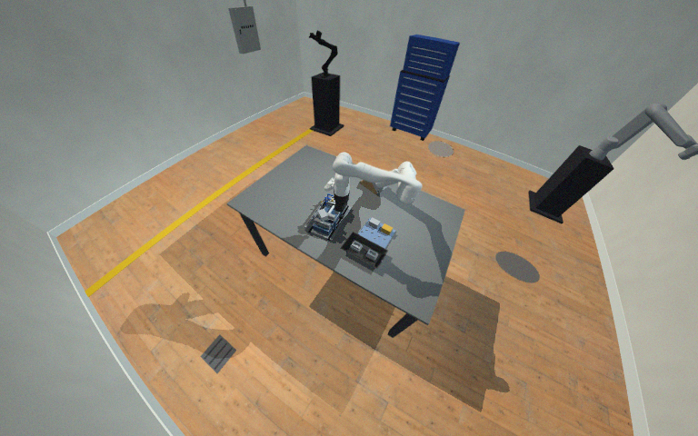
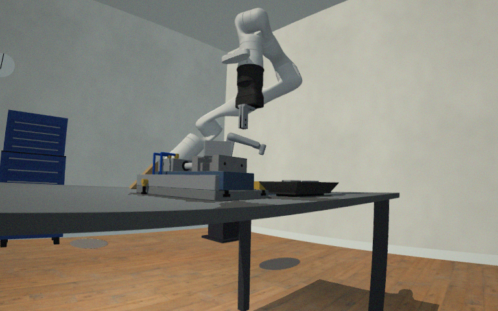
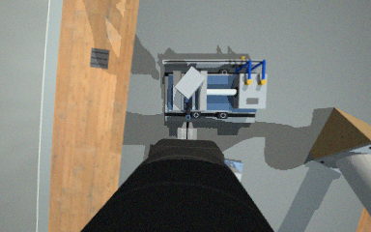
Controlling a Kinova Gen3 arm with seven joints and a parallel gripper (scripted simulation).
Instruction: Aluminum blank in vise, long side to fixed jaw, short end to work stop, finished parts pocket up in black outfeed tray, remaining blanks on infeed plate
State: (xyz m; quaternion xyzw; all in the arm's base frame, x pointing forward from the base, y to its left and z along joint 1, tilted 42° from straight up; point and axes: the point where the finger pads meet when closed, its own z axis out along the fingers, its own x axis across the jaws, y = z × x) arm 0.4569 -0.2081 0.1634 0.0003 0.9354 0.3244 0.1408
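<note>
My gripper (image 2: 242, 127) (image 3: 187, 128) is shut and empty, above and beside the vise (image 2: 235, 180) (image 3: 222, 103). A gray aluminum blank (image 2: 217, 148) (image 3: 189, 82) lies turned askew on top of the vise jaws, above the gap, not down between them. The fixed jaw (image 2: 229, 163) is the end block without hoses. Two finished parts (image 1: 355, 246) (image 1: 372, 254) lie in the black outfeed tray (image 2: 299, 188), pockets seeming up. A gray blank (image 1: 373, 222) and a yellow brass blank (image 1: 386, 229) are at the far end of the blue infeed plate (image 1: 377, 236). Fine contact with its pins cannot be told.
Blue hoses (image 2: 157, 162) (image 3: 249, 70) stand up at the moving-jaw end of the vise. The tray and infeed plate lie side by side on the gray table (image 1: 288, 180). A wooden wedge-shaped block (image 3: 338, 135) is near the arm's base.
</note>
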